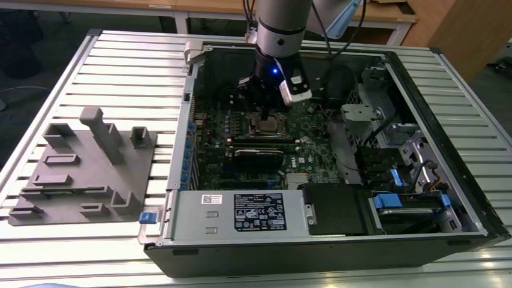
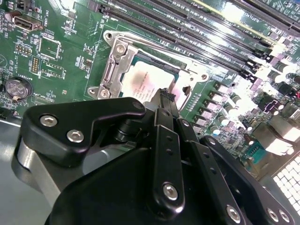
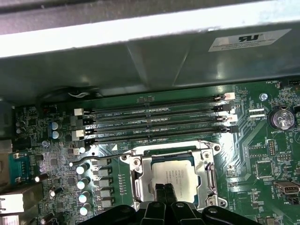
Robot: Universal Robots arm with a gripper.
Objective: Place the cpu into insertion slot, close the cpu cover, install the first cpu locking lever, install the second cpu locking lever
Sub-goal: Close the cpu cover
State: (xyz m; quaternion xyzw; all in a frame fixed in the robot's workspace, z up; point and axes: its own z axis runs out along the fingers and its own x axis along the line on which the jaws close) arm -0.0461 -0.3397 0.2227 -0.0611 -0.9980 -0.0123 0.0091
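Exterior view, left to right. Grey moulded tray lies near the bench's edge at the exterior view's left. An open computer case takes the bench's middle and right, with a white-labelled grey box along its near wall. The arm hangs into the case. The gripper sits over the socket on the green board, toward the case's far wall.

First wrist view: cpu lies flat in the socket. The cpu cover is down around it, and the silvery top shows through the window. Memory slots run just beside. Fingers are pressed together with nothing between them, tips over the cpu's edge. Contact cannot be told.
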